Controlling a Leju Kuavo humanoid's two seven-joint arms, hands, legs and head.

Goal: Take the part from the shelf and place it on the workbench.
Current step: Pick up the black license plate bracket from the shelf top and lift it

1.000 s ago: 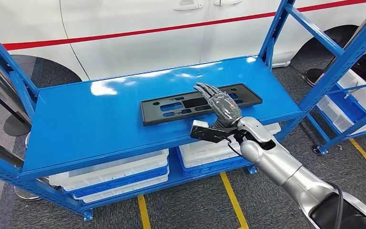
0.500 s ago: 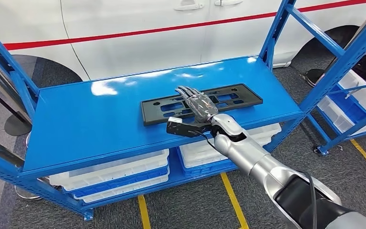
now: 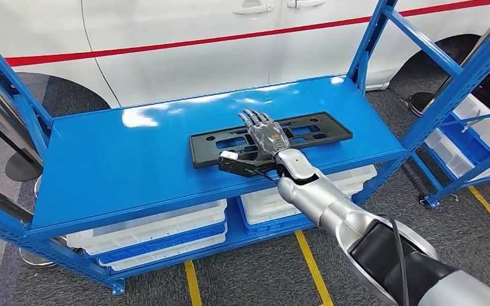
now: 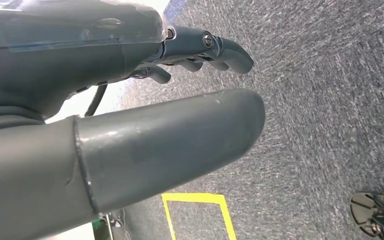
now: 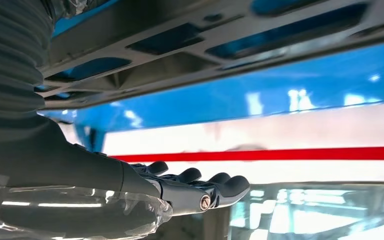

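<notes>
Fingers of the right hand [image 3: 265, 135] lie flat, hiding the part's [image 3: 217, 143] middle.

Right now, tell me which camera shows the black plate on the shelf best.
The head view: the whole black plate lies flat on the blue shelf, with the right robot hand above its middle. The right wrist view catches just a close slice of it; the left wrist view looks at floor.

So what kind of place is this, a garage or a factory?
Probably a car assembly or parts workshop: blue steel shelving, a black car part lying on it under the robot's right hand, a white car behind, yellow floor lines.
</notes>
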